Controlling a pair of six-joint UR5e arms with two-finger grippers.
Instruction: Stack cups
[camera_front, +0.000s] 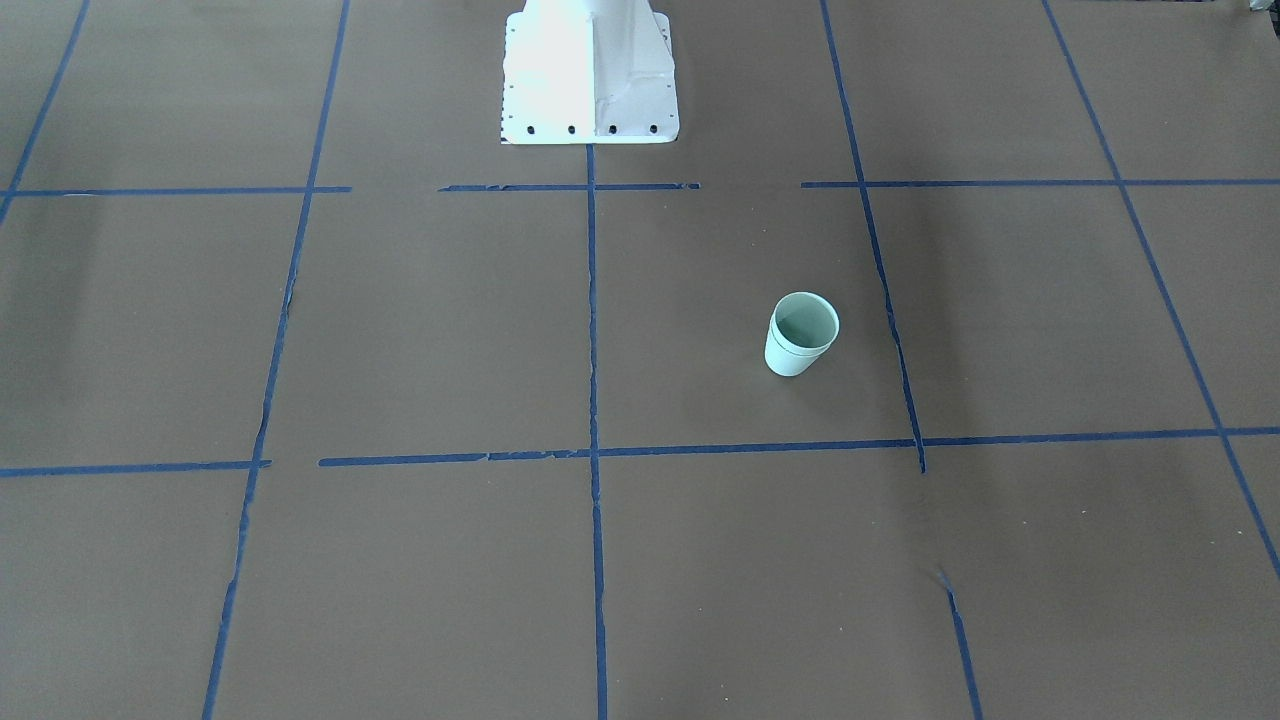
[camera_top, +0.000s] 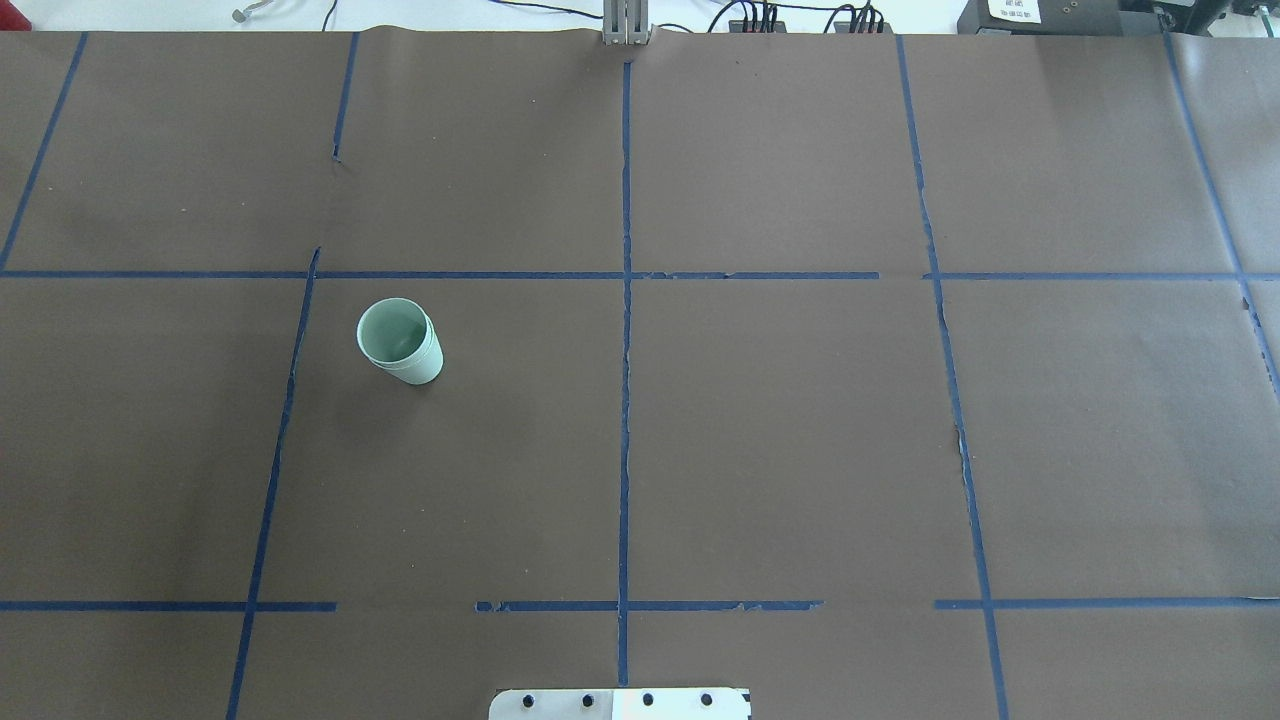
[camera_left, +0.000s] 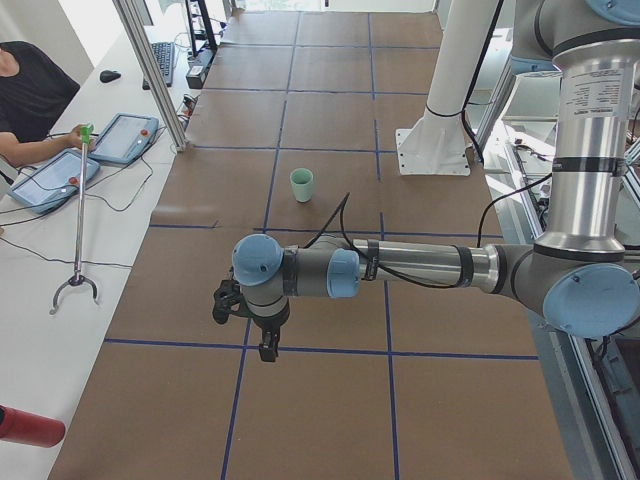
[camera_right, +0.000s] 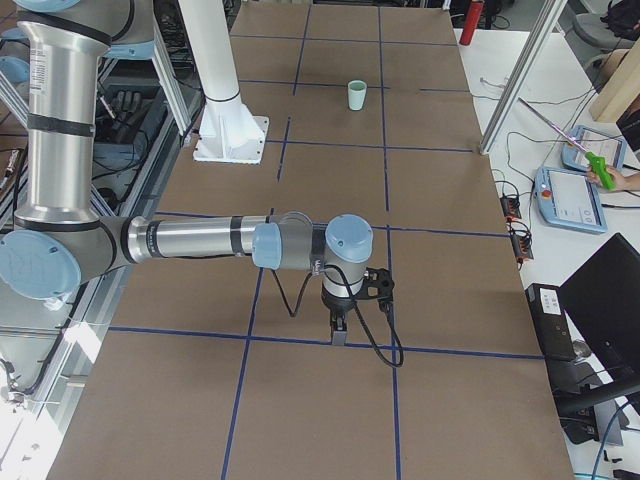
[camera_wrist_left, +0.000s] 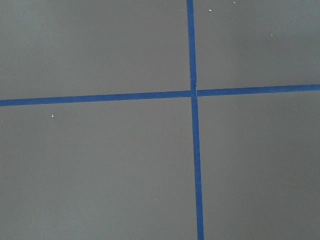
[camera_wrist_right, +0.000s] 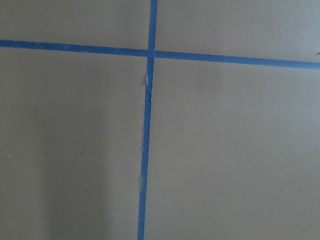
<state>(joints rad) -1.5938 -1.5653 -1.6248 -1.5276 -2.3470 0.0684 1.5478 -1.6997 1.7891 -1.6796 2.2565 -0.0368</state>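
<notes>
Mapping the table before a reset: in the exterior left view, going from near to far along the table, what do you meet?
left gripper → stacked cups → white pedestal base

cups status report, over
Left tool, right tool far from cups, open or shut unclear. Cups nested, upright on table. Nothing seen in the way.

Cups (camera_top: 402, 345): plain pale mint-green, darker green inside. Table covering (camera_top: 800, 450): uniform matte brown, marked with a grid of blue tape lines (camera_top: 626, 400). Robot pedestal (camera_front: 590, 70): white. Left arm (camera_left: 420, 262): silver tubes, light-blue joint caps.
</notes>
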